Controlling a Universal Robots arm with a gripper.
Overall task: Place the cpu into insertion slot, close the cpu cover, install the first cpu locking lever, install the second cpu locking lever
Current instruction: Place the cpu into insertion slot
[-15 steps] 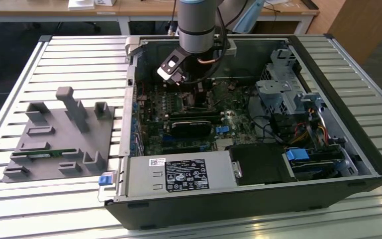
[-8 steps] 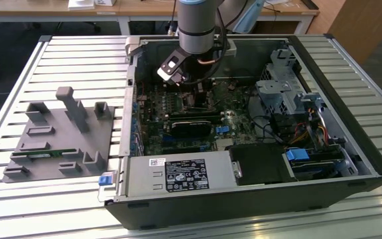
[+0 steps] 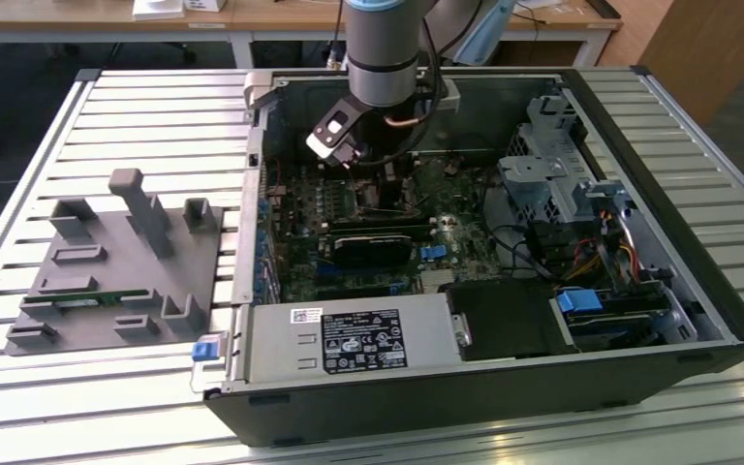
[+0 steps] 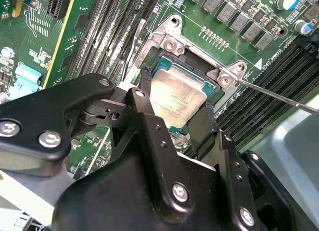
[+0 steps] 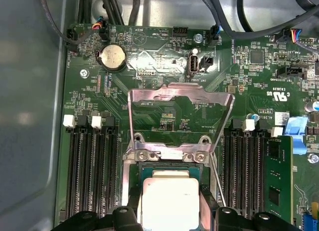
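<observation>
My black two-finger gripper (image 4: 174, 110) is clamped on the flat square silver-grey cpu (image 4: 177, 94), which sits level in the square dark insertion slot (image 5: 167, 167), metal top up. Just beside the slot, the thin silvery cpu cover (image 5: 182, 94) stands swung open over the green circuit board (image 5: 149, 57), inside the black computer case (image 3: 476, 399).

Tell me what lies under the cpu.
The insertion slot: its dark rim shows around the cpu in the second wrist view. The slot's centre is covered by the cpu.
</observation>
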